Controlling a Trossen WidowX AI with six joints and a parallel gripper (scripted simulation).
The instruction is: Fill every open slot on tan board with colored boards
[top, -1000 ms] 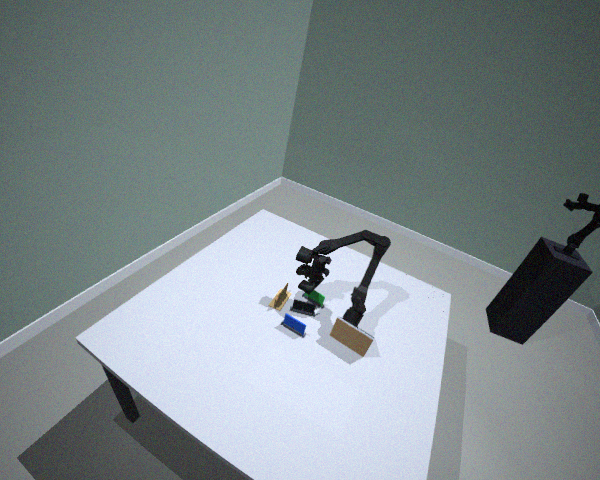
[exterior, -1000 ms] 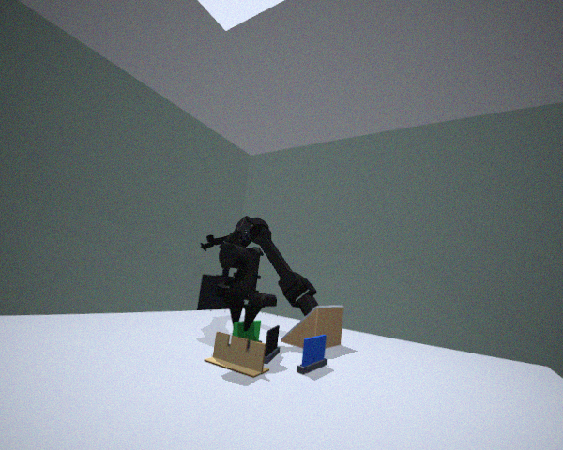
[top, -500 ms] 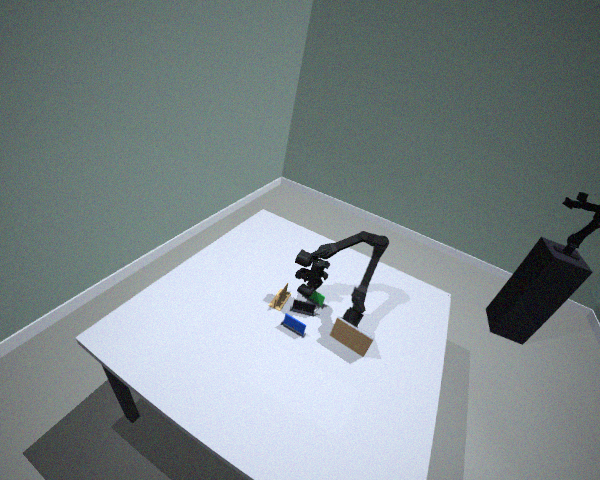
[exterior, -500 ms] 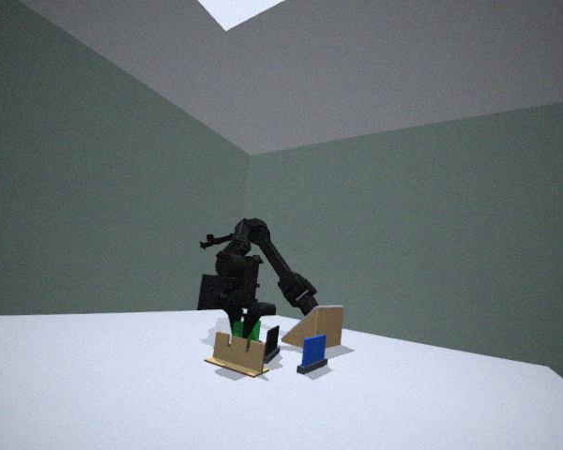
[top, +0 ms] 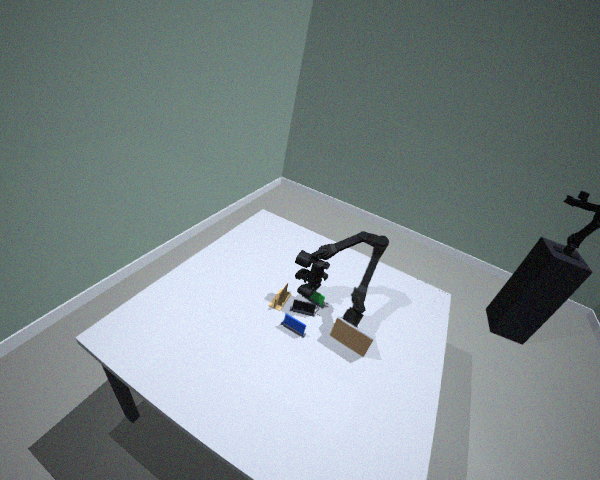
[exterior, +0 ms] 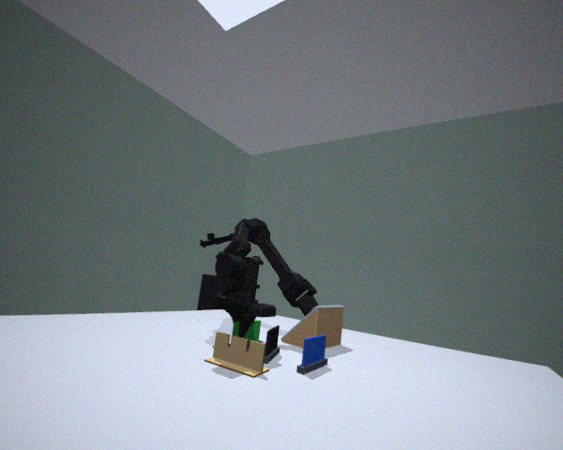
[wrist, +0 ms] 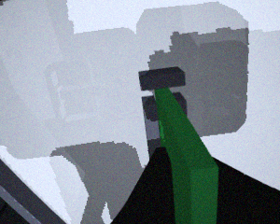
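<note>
The tan board [top: 283, 296] [exterior: 237, 354] stands upright on its base, with two empty slots showing in its top edge in the exterior view. My gripper [top: 313, 296] [exterior: 243, 332] [wrist: 172, 155] points down behind it and is shut on the green board [top: 319, 298] [exterior: 255, 330] [wrist: 184, 140], one finger on each face. The green board is upright over its dark holder [wrist: 161, 78]; its lower edge is largely hidden. The black board [top: 304, 306] [exterior: 272, 339] stands in its holder between the green and blue ones. The blue board [top: 294, 323] [exterior: 314, 350] stands in its holder, apart from the gripper.
A brown wedge-shaped block [top: 351, 338] [exterior: 329, 326] stands by the arm's base. The black board's holder is close beside my gripper, and the tan board is close too. A second arm on a black pedestal [top: 535, 291] stands off the table.
</note>
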